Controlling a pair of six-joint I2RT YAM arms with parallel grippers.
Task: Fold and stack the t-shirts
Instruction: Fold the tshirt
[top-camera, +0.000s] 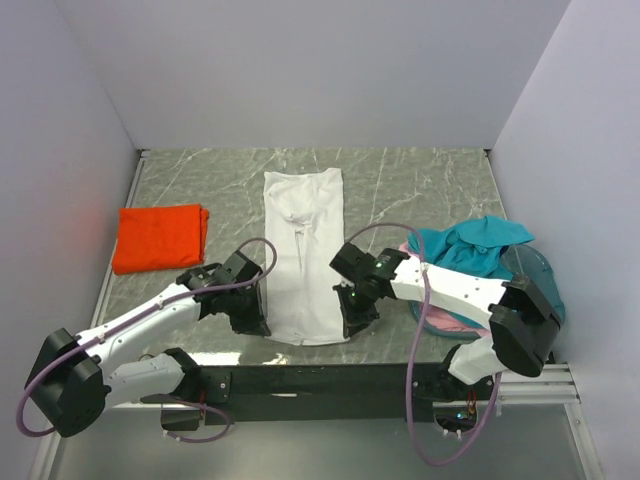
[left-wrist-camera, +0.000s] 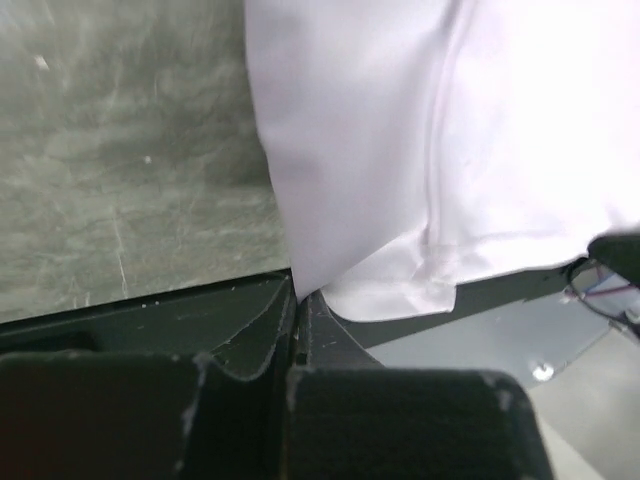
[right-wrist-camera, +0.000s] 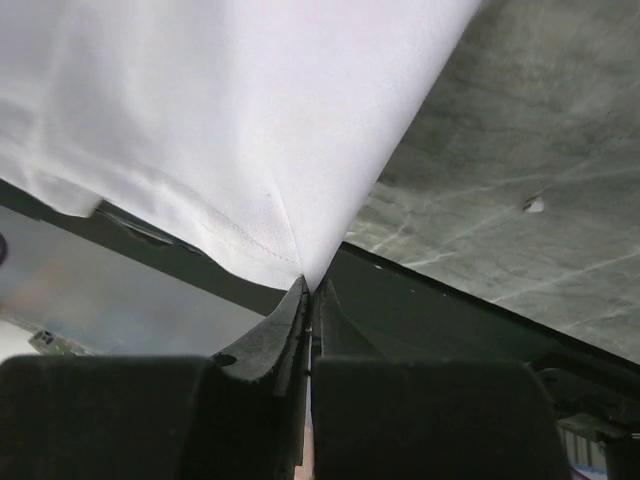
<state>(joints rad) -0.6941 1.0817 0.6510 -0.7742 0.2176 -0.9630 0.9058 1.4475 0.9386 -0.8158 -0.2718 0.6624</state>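
- Bottom of frame, top view: a black mounting rail (top-camera: 330, 380) runs along the table's near edge and carries both arm bases.
- Left gripper (top-camera: 256, 322), lower centre-left: jaws pressed together, pinching the near left corner of the white t-shirt (top-camera: 303, 250).
- Right gripper (top-camera: 352, 320), lower centre-right: jaws pressed together, pinching the same shirt's near right corner.
- The white t-shirt lies as a long narrow strip up the centre of the frame, with its near hem at the table's near edge.
- Surface: a grey-green marbled table (top-camera: 420, 185) with pale veins.
- Right of frame: a translucent teal basket (top-camera: 540, 268) holds a crumpled teal t-shirt (top-camera: 470, 245). A pink t-shirt (top-camera: 445, 322) shows beneath it, partly hidden behind the right arm.
- Left of frame: an orange t-shirt (top-camera: 160, 237), folded flat, well apart from the white one.
- Plain pale walls (top-camera: 320, 70) enclose the table on three sides.
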